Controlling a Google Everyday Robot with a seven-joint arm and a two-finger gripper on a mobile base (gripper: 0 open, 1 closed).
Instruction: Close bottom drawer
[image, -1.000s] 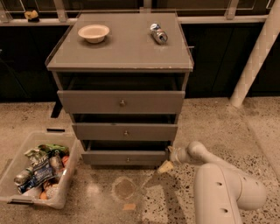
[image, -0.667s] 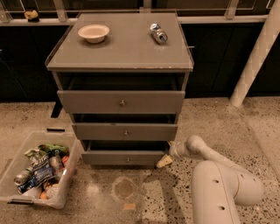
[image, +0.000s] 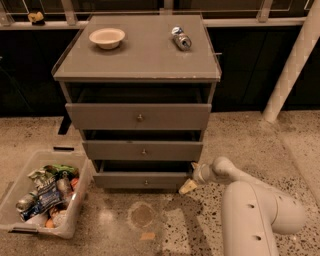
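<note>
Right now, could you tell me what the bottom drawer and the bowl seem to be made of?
The bottom drawer: painted metal or laminate, I think; flat matte grey front, small shiny knob. The bowl: perhaps paper or ceramic; matte cream, thin rim. The gripper sits by the drawer's right front corner.

One cam only, set high, looking steeply down & fwd onto the grey cabinet (image: 135, 55), approx square-on to its drawer fronts, taking in both the top surface and all three fronts. Mid-range, w/ cabinet filling centre of frame, speckled floor (image: 100, 240) in foreground, plastic bin (image: 37, 231) at bottom left, white post (image: 292, 65) at right edge. Arm (image: 255, 215) entering from bottom right, very near the lens, reaching away from cam, w/ the gripper (image: 190, 181) low down at the right end of the bottom drawer (image: 142, 180) front.
</note>
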